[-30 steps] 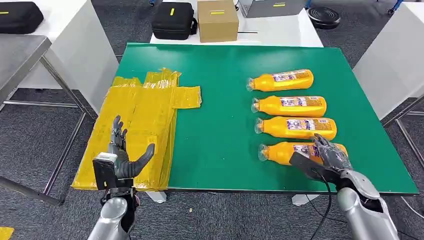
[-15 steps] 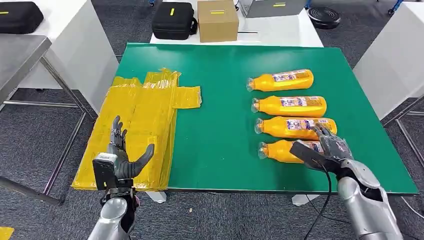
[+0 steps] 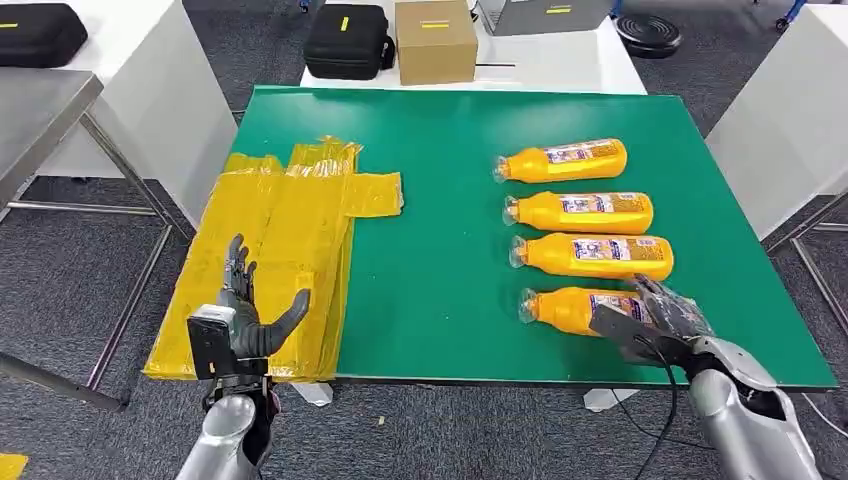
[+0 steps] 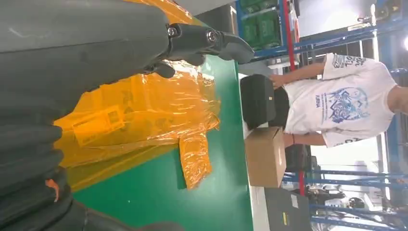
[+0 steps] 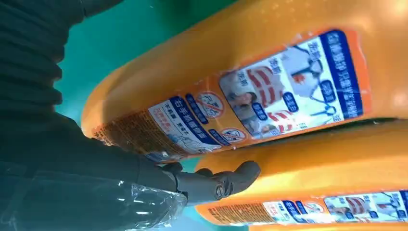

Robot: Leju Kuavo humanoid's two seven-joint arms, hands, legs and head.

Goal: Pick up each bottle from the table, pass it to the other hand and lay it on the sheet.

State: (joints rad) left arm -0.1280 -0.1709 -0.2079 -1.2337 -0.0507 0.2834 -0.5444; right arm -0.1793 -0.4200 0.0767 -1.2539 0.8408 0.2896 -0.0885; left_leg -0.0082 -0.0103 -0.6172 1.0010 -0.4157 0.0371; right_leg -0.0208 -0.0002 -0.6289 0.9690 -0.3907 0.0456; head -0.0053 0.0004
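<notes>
— Bottles first: where do they lie?
— Four orange bottles lie in a row on the green table (image 3: 440, 150), caps toward the yellow sheet (image 3: 275, 250). The nearest bottle (image 3: 575, 308) sits by the table's front edge, on its side, with the next bottle (image 3: 592, 255) just behind it.
— And the right robot hand (image 3: 660, 318)?
— It rests over the base end of the nearest bottle. The right wrist view shows a dark finger (image 5: 221, 182) lying in the gap between the two labelled bottles. Whether it has truly clamped the bottle, I cannot tell.
— The left robot hand (image 3: 245, 318)?
— Released, fingers spread and pointing up, holding nothing, at the near corner of the yellow sheet.
— Anything behind?
— A cardboard box (image 3: 434, 40) and a black case (image 3: 347, 40) stand on the white table beyond. A person in a white shirt (image 4: 346, 106) stands near them.
</notes>
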